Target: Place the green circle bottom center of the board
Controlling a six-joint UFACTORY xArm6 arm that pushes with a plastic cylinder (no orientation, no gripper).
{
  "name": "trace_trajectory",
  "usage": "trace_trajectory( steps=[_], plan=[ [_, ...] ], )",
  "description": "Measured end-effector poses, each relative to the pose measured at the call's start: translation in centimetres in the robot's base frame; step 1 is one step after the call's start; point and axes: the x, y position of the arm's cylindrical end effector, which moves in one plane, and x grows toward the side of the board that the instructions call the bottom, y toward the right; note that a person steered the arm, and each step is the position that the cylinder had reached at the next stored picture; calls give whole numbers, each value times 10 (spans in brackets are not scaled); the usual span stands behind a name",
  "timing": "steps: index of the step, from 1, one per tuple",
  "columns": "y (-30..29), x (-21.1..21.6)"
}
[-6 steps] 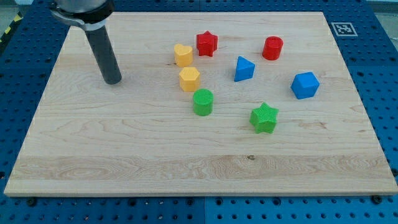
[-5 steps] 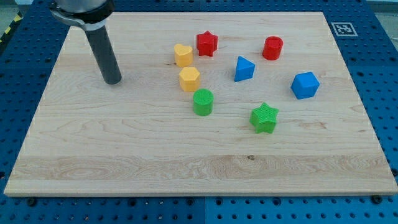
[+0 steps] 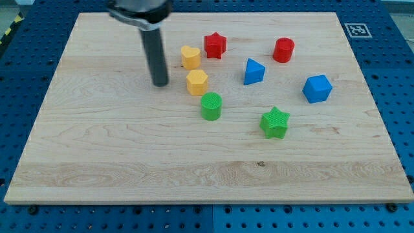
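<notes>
The green circle (image 3: 211, 106) is a short green cylinder standing near the middle of the wooden board (image 3: 129, 149). My tip (image 3: 160, 83) rests on the board to the view's upper left of it, a clear gap away. The tip is just left of the yellow hexagon (image 3: 196, 82), not touching it. The dark rod rises from the tip toward the view's top.
A yellow heart-like block (image 3: 190, 57) and a red star (image 3: 215, 45) lie above the hexagon. A blue pyramid-like block (image 3: 253, 71), a red cylinder (image 3: 283, 50), a blue cube (image 3: 317, 88) and a green star (image 3: 275, 122) lie to the view's right.
My tip has slid to the view's right, from the board's left part to just beside the yellow hexagon. No block has moved.
</notes>
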Motion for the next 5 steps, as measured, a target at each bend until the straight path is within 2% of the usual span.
trace_trajectory(
  steps=[2,3,4,5],
  plan=[
    [85,31],
    [112,26],
    [126,26],
    [114,26]
  ],
)
